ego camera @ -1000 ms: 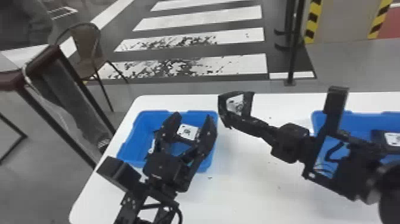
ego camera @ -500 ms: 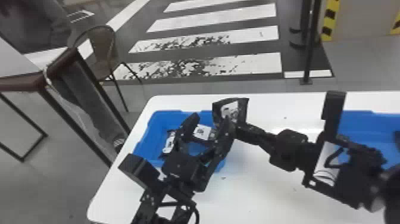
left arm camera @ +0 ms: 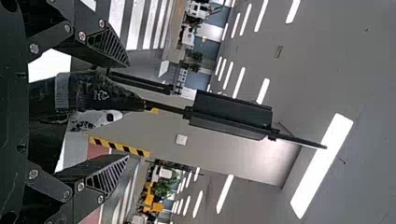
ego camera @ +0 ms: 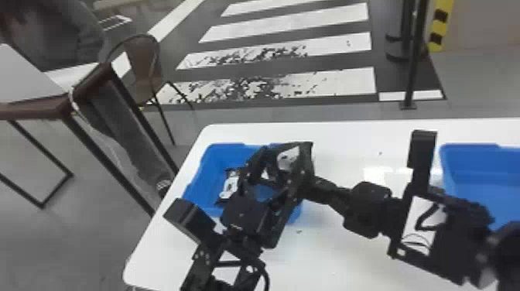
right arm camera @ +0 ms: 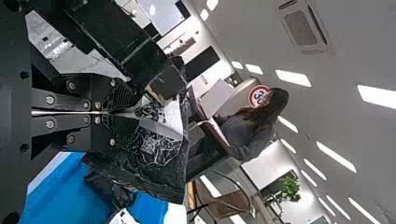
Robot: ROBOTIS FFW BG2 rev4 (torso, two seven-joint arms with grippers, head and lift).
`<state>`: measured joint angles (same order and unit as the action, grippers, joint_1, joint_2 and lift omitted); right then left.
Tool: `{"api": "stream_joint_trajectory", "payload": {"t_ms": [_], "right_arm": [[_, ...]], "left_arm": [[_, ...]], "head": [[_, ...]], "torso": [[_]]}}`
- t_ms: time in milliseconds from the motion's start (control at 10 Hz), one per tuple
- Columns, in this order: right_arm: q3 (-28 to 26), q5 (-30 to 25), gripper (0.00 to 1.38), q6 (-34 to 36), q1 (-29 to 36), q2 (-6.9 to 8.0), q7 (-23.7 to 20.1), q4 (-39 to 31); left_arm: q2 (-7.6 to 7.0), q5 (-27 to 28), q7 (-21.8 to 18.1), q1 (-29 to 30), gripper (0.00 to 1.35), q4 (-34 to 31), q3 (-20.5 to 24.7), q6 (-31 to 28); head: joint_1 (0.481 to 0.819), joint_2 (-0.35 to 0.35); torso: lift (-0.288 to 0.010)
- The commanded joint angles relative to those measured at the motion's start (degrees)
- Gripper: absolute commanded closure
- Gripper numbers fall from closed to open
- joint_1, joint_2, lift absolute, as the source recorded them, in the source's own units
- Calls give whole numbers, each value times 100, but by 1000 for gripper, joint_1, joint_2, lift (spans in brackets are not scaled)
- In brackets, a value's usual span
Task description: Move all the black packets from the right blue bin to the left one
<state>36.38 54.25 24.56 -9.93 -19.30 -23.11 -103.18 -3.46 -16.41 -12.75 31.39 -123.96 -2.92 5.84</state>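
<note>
Counting two blue bins on one white surface [ego camera: 348,135]: left bin [ego camera: 212,154], right bin [ego camera: 472,158]. Two grippers, both at the left bin in the head view. Black packets: one held, one more plain to see inside the left bin. A small white patch shows among the left gripper's parts; cannot tell if it belongs to a third.

Held packet [ego camera: 288,158]: black, glossy, creased film, one straight ridged edge, a clear window-like area with fine white scribble, a pale panel beside it. In the left wrist view, a small recycling mark and a white label with black spots. Raised over the right side of the left bin, tilted.

Right gripper [ego camera: 311,185]: fingers pressed together on the packet's edge. Left gripper [ego camera: 284,160]: fingers spread, one to each side of the held packet, gaps between in its wrist view.

Binned packet [ego camera: 230,185]: white label with dark marks, black ends, lying near the middle of the left bin, partly behind the left gripper. One brown chair [ego camera: 143,58] stands beyond the surface.
</note>
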Motion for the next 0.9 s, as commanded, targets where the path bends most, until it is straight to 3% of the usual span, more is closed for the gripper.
{"api": "stream_joint_trajectory", "payload": {"t_ms": [0, 100, 200, 400, 500, 700, 800], "right_arm": [[29, 36, 1131, -23, -5, -4, 0, 4], [29, 36, 1131, -23, -5, -12, 0, 4], [29, 47, 1131, -23, 9, -4, 0, 4], [29, 82, 1131, -23, 23, -4, 0, 18], [29, 82, 1131, -23, 9, -4, 0, 18], [29, 150, 1124, -108, 23, -4, 0, 88], [29, 185, 1021, -262, 51, 5, 0, 130]], "left_arm": [[-6, 42, 0, -32, 572, 0, 6, -190], [-6, 99, 9, -32, 746, -28, 6, -401], [-15, 304, 9, -46, 803, -98, 18, -485], [-23, 521, 44, -60, 1122, -211, 29, -541], [-23, 601, 62, -17, 1214, -295, 75, -626], [-23, 796, 62, -32, 1213, -366, 75, -583], [-15, 761, 71, -17, 1213, -366, 98, -555]], "head": [[695, 350], [695, 350], [695, 350], [695, 350], [695, 350], [695, 350], [695, 350]], "torso": [[-140], [-140], [-140], [-140], [-140], [-140], [-140]]}}
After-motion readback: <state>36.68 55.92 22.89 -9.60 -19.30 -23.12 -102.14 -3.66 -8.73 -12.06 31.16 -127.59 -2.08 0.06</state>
